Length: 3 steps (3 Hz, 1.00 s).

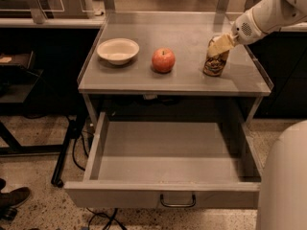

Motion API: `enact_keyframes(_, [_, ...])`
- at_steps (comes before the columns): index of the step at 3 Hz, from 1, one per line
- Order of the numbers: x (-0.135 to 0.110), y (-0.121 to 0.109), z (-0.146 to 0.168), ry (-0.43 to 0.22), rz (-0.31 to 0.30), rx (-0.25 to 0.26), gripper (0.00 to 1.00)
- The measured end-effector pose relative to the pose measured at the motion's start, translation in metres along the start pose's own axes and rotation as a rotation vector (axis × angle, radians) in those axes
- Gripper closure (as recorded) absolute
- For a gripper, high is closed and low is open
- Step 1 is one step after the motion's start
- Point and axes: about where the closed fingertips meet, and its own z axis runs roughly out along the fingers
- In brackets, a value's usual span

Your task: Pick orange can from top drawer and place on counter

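Observation:
The orange can [215, 63] stands upright on the right side of the counter [182, 32]. My gripper [219, 46] comes in from the upper right and its pale fingers [221, 44] open around the can's upper part, hiding the top. The can's base rests on the counter surface. The top drawer [163, 195] is pulled fully out below the counter, with nothing inside it. Its wire handle [178, 204] shows on the front panel.
A white bowl [118, 50] and a red apple [163, 60] sit on the counter to the left of the can. My white base [283, 176] fills the lower right corner. Cables and a stand leg lie on the floor at left.

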Motion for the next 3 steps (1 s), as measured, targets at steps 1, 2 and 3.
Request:
enact_keyframes(1, [0.0000,0.0000,0.0000,0.000,0.000,0.000,0.17])
enact_keyframes(2, [0.0000,0.0000,0.0001,0.000,0.000,0.000,0.00])
enact_keyframes(3, [0.0000,0.0000,0.0001,0.000,0.000,0.000,0.00])
